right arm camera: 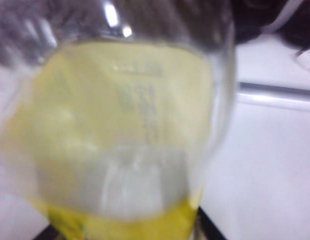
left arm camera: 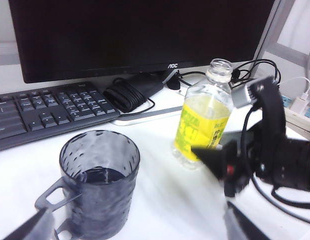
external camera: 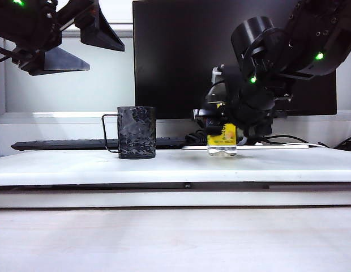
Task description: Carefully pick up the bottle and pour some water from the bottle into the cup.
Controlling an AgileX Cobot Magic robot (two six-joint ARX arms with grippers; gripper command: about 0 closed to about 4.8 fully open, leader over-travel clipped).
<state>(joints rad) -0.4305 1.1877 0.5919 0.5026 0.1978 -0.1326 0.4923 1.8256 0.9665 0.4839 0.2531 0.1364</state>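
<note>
1. Standing upright on the white table (external camera: 175, 164), the bottle (external camera: 222, 140) sits between the right gripper's (external camera: 229, 133) fingers, its clear base showing below them in the exterior view.
2. Whether those fingers press the bottle or have let go, I cannot tell: the black wrist hides the contact in the exterior view, and the right wrist view is filled by the blurred yellow label (right arm camera: 120, 130).
3. In the left wrist view the bottle (left arm camera: 204, 117) has no cap; one black finger (left arm camera: 215, 160) of the right gripper (left arm camera: 222, 167) lies across the lower front of the label, touching or just before it.
4. Clear water (right arm camera: 120, 190) shows through the plastic in the right wrist view, where the bottle (right arm camera: 125, 125) is very close to the camera.
5. The cup (external camera: 136, 132) stands upright on the table, well apart from the right fingers, its wire handle (external camera: 109, 133) on the side away from them.
6. Some dark liquid lies low inside the cup (left arm camera: 97, 182), seen from the left wrist view.
7. The left gripper (external camera: 71, 42) hangs high above the table, up and off to the handle side of the cup, its fingers spread wide with nothing between them.
8. Two of its fingertips (left arm camera: 30, 227) show at the edge of the left wrist view, with the cup near them and the bottle farther off.
9. Beyond both fingers' reach lie a keyboard (left arm camera: 50, 112), a black monitor (left arm camera: 135, 35) and coiled cables (left arm camera: 127, 95).
</note>
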